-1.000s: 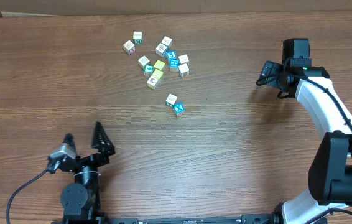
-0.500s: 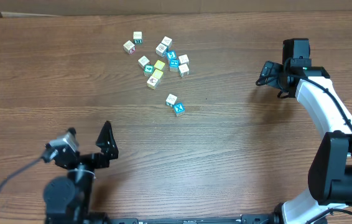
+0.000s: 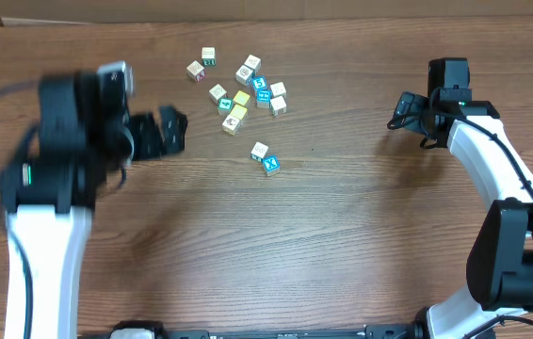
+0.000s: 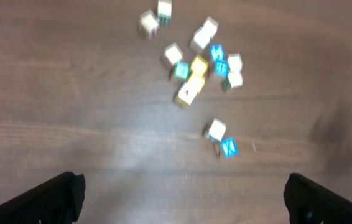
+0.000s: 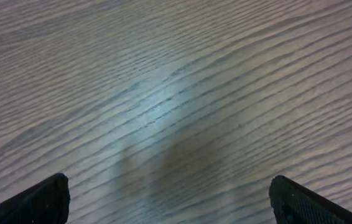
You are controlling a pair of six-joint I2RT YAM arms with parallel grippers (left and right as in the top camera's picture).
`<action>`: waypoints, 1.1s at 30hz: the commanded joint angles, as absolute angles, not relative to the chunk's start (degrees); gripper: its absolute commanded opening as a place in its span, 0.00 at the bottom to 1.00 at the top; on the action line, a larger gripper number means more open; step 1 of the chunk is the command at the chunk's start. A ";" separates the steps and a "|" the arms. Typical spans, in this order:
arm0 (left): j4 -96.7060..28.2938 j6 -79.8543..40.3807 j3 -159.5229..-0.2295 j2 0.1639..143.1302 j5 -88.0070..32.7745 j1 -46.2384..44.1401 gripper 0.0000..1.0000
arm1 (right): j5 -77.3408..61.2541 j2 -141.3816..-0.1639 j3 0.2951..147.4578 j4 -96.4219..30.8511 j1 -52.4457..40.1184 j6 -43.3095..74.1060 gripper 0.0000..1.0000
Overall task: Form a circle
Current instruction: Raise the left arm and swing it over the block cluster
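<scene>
The circle (image 3: 263,97) is a tight little cluster of two blue-faced and two white-faced cubes at the far middle of the table; it also shows in the left wrist view (image 4: 221,66). My left gripper (image 3: 165,132) hangs blurred to the left of the cubes, open and empty, and in its wrist view (image 4: 179,199) the jaws stand wide apart over bare wood. My right gripper (image 3: 406,111) is far to the right of the cubes, open with nothing between its jaws (image 5: 170,199).
Loose cubes lie around the cluster: yellow ones (image 3: 238,106), a teal one (image 3: 226,104), white ones (image 3: 201,64) farther back. A white cube (image 3: 260,150) and a blue cube (image 3: 270,166) sit apart, nearer the front. A cardboard edge (image 3: 248,9) runs along the back.
My left arm has swung up from the table's front-left edge toward the back, bringing its open gripper level with the cubes. The right arm and the cubes have not moved.
</scene>
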State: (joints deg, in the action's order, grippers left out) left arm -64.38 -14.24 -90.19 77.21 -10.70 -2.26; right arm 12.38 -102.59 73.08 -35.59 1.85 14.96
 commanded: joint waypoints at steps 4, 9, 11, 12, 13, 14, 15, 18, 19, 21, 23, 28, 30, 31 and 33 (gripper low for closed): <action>-67.77 -12.01 -106.91 93.69 -15.73 -2.68 1.00 | 12.84 -101.86 73.56 -35.27 2.00 14.98 1.00; -60.73 -12.56 -107.20 99.26 -17.08 -2.61 0.81 | 12.82 -101.86 73.56 -35.27 2.00 14.98 1.00; -58.65 -12.91 -107.20 100.73 -17.67 -2.87 0.40 | 12.84 -101.84 73.56 -35.29 2.00 14.98 1.00; -58.06 -12.97 -107.20 101.36 -17.67 -3.16 0.21 | 12.82 -101.86 73.56 -35.27 2.00 14.98 1.00; -57.89 -13.37 -107.20 101.95 -17.41 -3.55 0.09 | 12.84 -101.86 73.56 -35.27 2.00 14.98 1.00; -57.84 -13.32 -107.20 102.65 -17.39 -4.03 0.04 | 12.82 -101.84 73.56 -35.27 2.00 14.98 1.00; -57.93 -13.30 -107.20 103.24 -17.28 -4.56 0.04 | 12.82 -101.86 73.56 -35.27 2.00 14.98 1.00; -58.63 -13.34 -107.20 105.65 -13.06 -6.44 0.09 | 12.82 -101.84 73.56 -35.27 2.00 14.98 1.00; -58.70 -13.34 -107.20 106.59 -11.27 -7.16 0.11 | 12.82 -101.84 73.56 -35.27 2.00 14.98 1.00; -58.72 -13.32 -107.20 108.42 -8.71 -8.56 0.27 | 12.84 -101.86 73.56 -35.27 2.00 14.98 1.00; -58.61 -13.32 -107.20 110.28 -7.07 -9.89 0.33 | 12.84 -101.84 73.56 -35.27 2.00 14.98 1.00; -57.52 -13.28 -107.20 114.78 -5.34 -11.97 0.38 | 12.82 -101.86 73.56 -35.27 2.00 14.98 1.00; -56.75 -13.28 -107.20 116.68 -5.39 -12.40 0.39 | 12.82 -101.86 73.56 -35.27 2.00 14.98 1.00; -56.49 -13.28 -107.20 117.49 -5.37 -12.53 0.39 | 12.82 -101.86 73.56 -35.27 2.00 14.98 1.00; -56.03 -13.28 -107.20 119.20 -5.37 -12.82 0.38 | 12.82 -101.84 73.56 -35.27 2.00 14.98 1.00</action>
State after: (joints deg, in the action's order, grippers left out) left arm -56.53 -13.43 -105.82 116.88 -6.81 -12.40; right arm 12.43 -102.59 73.08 -35.57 1.85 14.96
